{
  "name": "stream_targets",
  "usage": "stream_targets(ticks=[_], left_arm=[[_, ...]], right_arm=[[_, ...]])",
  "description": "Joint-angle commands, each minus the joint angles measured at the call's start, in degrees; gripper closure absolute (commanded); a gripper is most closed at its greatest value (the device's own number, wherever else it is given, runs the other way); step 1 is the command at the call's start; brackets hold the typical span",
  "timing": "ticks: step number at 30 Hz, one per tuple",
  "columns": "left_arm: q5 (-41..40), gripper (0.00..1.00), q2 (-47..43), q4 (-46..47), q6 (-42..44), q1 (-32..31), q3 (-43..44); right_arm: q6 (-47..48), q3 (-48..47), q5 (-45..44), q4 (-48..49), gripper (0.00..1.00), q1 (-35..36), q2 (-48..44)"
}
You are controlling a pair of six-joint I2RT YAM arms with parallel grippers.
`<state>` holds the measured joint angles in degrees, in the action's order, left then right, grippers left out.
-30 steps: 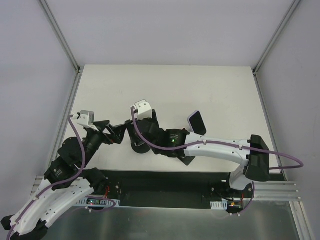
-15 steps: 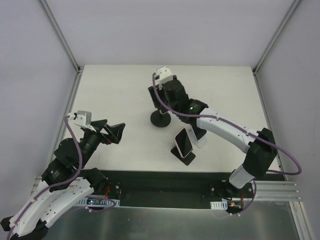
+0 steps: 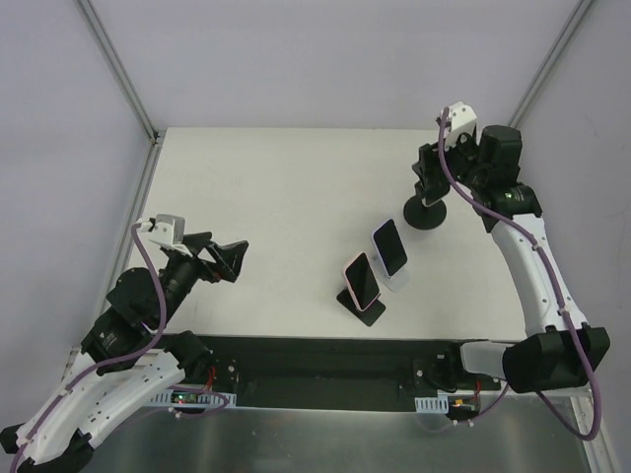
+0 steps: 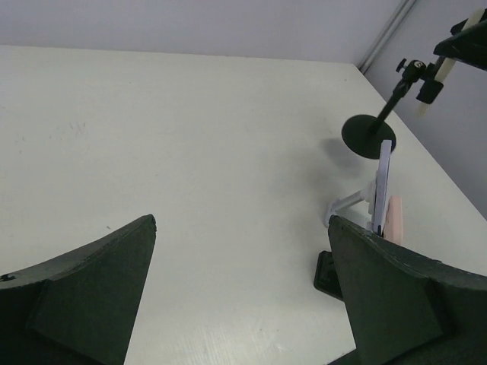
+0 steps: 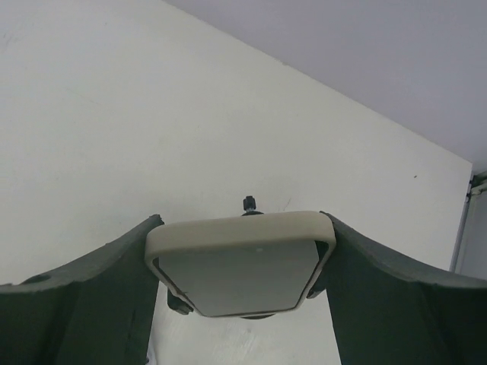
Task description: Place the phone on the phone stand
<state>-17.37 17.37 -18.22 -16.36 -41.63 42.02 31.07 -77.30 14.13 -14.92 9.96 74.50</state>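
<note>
Right gripper (image 5: 240,228) swung far-right, pinching phone (image 5: 242,262) short-axis across fingers at phone stand (image 3: 427,216); left gripper (image 4: 242,222) spread.

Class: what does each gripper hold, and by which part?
The right gripper holds the cream-cased phone, fingers on its opposite edges; the left gripper holds nothing.

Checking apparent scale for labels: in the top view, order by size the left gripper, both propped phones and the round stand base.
Left gripper: largest.
Pink-cased phone and phone on the white stand: alike, unranked.
Round stand base: slightly smaller, but partly covered, so unsure.
</note>
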Motion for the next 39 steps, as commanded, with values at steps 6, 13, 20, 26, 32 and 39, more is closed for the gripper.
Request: stream_targets(ticks=[6, 13, 20, 26, 32, 39], left_arm=[[4.0, 0.07, 3.5, 4.2, 1.6, -0.2, 1.8], [4.4, 0.07, 2.1, 4.3, 0.7, -0.2, 1.6], [5.0, 0.07, 2.0, 4.2, 0.4, -0.2, 1.9], [5.7, 0.06, 2.4, 4.3, -0.1, -0.2, 1.6], [6.5, 0.06, 3.0, 4.3, -0.3, -0.2, 1.4], [7.5, 0.04, 3.9, 4.2, -0.4, -0.2, 3.1]], right_arm=[[2.1, 8.0, 17.4, 4.4, 0.99, -4.5, -9.5], [2.5, 14.0, 14.0, 10.4, 1.00, -5.3, -11.7], [3.8, 16.3, 15.3, 12.1, 1.00, -6.6, -11.6], [6.2, 19.3, 14.7, 10.3, 1.00, -7.1, -13.2], [5.6, 19.3, 12.9, 9.6, 0.63, -7.1, -13.8], [-7.0, 13.9, 5.1, 5.7, 0.03, -7.1, -18.8]])
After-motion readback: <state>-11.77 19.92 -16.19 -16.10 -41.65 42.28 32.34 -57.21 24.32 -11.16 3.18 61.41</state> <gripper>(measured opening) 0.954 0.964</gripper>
